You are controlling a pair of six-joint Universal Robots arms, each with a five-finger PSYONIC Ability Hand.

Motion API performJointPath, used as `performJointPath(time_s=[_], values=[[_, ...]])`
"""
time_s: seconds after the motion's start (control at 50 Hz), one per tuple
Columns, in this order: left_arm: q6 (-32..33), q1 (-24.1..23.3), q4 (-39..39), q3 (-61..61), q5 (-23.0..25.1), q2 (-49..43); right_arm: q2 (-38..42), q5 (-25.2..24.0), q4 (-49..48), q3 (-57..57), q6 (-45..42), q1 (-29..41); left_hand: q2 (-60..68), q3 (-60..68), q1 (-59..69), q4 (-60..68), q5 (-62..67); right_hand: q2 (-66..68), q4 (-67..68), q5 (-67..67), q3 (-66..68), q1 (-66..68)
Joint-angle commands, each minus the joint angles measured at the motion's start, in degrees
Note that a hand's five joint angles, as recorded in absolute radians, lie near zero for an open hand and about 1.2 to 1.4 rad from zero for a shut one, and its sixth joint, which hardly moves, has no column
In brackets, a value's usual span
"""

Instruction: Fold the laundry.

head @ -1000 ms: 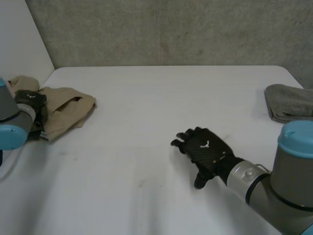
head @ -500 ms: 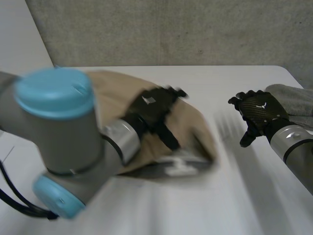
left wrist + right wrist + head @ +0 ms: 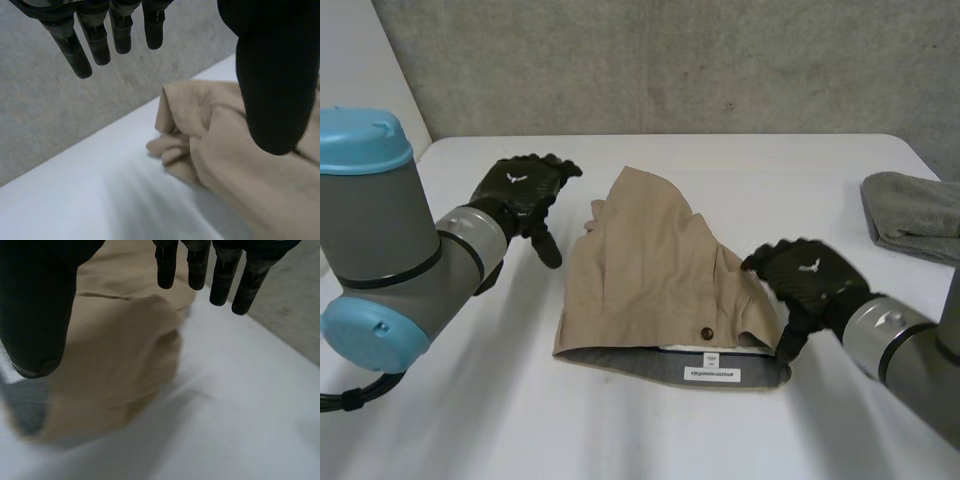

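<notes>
Tan garment (image 3: 650,270) between left hand (image 3: 515,188), right hand (image 3: 807,277)

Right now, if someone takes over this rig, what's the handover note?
Left hand: open, empty, above the table, left of the garment.
Right hand: open, at the garment's right edge by the waistband.
The garment lies mid-table, rumpled, waistband towards the robot. A towel sits at the table's right edge.
Done: no fold yet. Left: flatten and fold the garment.

The head camera looks down over the tabletop (image 3: 770,170) toward its far edge. Both wrist cameras hang close above it, sharing the beige garment (image 3: 650,270).
</notes>
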Motion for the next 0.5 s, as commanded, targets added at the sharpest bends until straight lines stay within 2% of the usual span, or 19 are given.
performJointPath(time_s=[0.02, 0.1, 0.22, 0.26, 0.3, 0.34, 0.36, 0.44, 0.5], values=[[9.69, 1.36, 1.32, 2.92, 9.37, -8.17, 1.60, 0.66, -6.05, 2.77, 3.28, 3.29, -1.52, -1.87, -0.88, -1.48, -2.51, -2.27, -3.19, -4.24, -2.09, -0.79], [13.92, 1.36, 1.59, 6.96, 11.40, -12.74, 3.53, 1.89, -9.56, 4.08, 3.81, 3.47, -1.52, -1.87, -0.88, -1.48, -2.51, -1.87, -2.79, -3.84, -1.69, -0.39], [18.58, 1.36, 1.85, 12.24, 11.84, -18.28, 4.85, 6.02, -14.40, 5.05, 2.06, 3.91, -1.52, -1.87, -0.88, -1.48, -2.51, 34.10, 33.18, 32.13, 34.28, 35.58], [19.28, 1.36, 2.03, 12.85, 11.92, -19.25, 5.90, 6.72, -15.89, 4.36, 0.57, 3.91, -0.13, -0.49, 0.51, -0.09, -1.13, 49.85, 48.93, 47.88, 50.04, 51.33], [20.25, 1.19, 2.46, 13.03, 11.92, -20.39, 6.52, 6.82, -16.69, 3.91, -1.01, 3.65, 4.73, 4.37, 5.36, 4.77, 3.73, 58.99, 58.07, 57.02, 59.18, 60.47], [20.60, 0.66, 2.47, 13.03, 11.92, -20.83, 7.40, 6.73, -17.04, 2.52, -4.08, 3.30, 16.79, 16.43, 17.43, 16.83, 15.80, 67.70, 66.77, 65.72, 67.88, 69.17], [20.95, 0.48, 2.47, 12.94, 11.58, -21.01, 7.84, 6.73, -16.96, 1.81, -5.23, 3.30, 36.35, 35.99, 36.98, 36.39, 35.35, 67.73, 66.81, 65.76, 67.91, 69.21], [20.43, 0.31, 2.73, 12.77, 9.30, -20.49, 10.65, 7.08, -16.95, -3.19, -10.77, 3.29, 68.40, 68.04, 69.03, 68.44, 67.40, 67.73, 66.81, 65.76, 67.91, 69.21], [20.17, -0.57, 2.73, 12.24, 5.96, -19.70, 13.02, 7.34, -16.95, -9.59, -14.02, 3.21, 68.48, 68.13, 69.12, 68.52, 67.49, 67.73, 66.81, 65.76, 67.91, 69.21]])
